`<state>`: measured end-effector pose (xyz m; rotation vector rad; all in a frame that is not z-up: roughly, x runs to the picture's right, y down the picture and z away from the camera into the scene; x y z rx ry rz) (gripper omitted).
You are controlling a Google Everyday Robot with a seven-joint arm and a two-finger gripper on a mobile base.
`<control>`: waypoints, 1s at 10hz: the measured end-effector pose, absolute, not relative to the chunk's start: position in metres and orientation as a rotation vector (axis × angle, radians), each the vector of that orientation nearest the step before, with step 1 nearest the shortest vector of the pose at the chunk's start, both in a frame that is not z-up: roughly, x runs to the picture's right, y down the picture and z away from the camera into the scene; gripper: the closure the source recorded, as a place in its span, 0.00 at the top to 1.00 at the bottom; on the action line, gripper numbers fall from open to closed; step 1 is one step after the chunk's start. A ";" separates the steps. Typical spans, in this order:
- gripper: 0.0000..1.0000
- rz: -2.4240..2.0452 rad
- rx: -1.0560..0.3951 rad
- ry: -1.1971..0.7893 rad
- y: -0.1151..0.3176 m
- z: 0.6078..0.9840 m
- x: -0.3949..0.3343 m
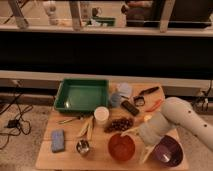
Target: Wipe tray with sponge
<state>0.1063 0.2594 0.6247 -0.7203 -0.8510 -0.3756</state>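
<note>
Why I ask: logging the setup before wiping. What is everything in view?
tray: one, dark green, table's back left
sponge: one, blue-grey, front left
cup: one, white, table centre
metal cup: one, silver, right of sponge
orange bowl: one, orange, front centre
purple bowl: one, purple, front right
clutter: several small pieces, mixed, back right
table: one, light wood
arm: one, white, right side
gripper: one, pale, open, beside orange bowl's right rim
</note>
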 end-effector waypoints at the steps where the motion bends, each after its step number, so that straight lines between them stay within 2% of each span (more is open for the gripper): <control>1: 0.80 -0.396 -0.731 -0.867 0.264 0.623 0.084; 6: 0.80 -0.463 -0.787 -0.917 0.287 0.613 -0.009; 10: 0.80 -0.478 -0.808 -0.919 0.292 0.611 -0.018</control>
